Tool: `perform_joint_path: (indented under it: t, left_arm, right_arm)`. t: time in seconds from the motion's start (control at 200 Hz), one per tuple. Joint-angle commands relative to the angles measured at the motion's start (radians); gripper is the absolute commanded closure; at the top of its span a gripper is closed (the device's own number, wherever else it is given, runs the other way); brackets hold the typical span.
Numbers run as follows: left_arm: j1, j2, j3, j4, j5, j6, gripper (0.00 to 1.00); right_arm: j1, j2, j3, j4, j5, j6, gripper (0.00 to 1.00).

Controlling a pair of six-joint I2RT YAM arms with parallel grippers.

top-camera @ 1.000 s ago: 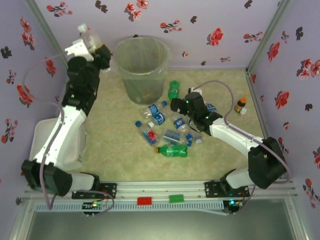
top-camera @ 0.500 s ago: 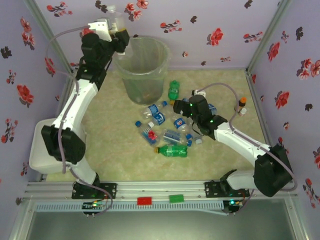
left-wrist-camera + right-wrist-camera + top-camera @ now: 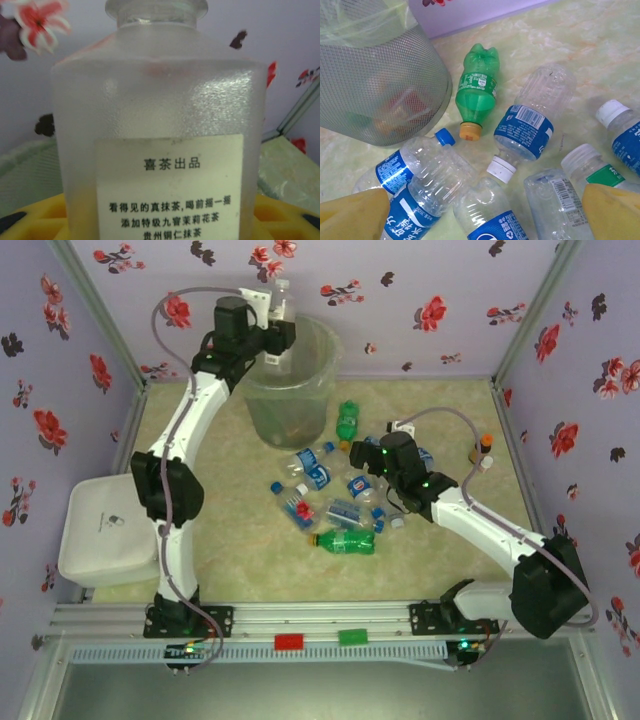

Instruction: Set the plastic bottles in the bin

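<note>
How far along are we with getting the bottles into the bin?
Early. Done: a few shapes show through the bin wall. In hand: the left gripper holds a frosted bottle over the bin's rim, not yet dropped. Left: about ten bottles on the table, including two green ones; the right gripper hangs open over them.

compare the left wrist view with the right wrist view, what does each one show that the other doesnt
Left wrist view: a frosted bottle with a white printed label, close up, clamped in the left hand.
Right wrist view: the bin, a green bottle with a yellowish cap, and clear blue-labelled bottles lying on the table.
Both: yellow fingers at the bottom corners, and some flowered purple wall.
</note>
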Motion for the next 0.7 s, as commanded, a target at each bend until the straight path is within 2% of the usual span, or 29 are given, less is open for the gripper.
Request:
perform_joint_path:
  t: [0.0,0.135,0.26,0.325,0.505,0.695]
  left_arm:
    - [-0.005,0.048,0.058,-0.089,0.0,0.05,0.57]
    - [-0.008,0.078,0.084,-0.114,-0.011,0.053,0.46]
    - [-0.009,0.073,0.091,-0.11,-0.016,0.043,0.24]
    - [-0.012,0.063,0.09,-0.103,-0.016,0.039,0.17]
    - [-0.022,-0.017,0.044,-0.051,-0.017,0.037,0.1]
    - [-0.033,-0.195,-0.158,0.122,-0.028,-0.003,0.06]
  right_arm:
    - [0.003,-0.03,-0.011,-0.026,0.038,-0.01,0.0]
    - [0.003,-0.042,-0.013,-0.041,0.06,-0.013,0.0]
    - [0.001,-0.048,-0.008,-0.055,0.092,-0.013,0.0]
    - [0.0,-0.046,-0.002,-0.063,0.099,-0.017,0.0]
    - [-0.012,-0.035,0.027,-0.113,0.132,-0.048,0.0]
    - [-0.073,-0.03,0.066,-0.188,0.139,-0.134,0.0]
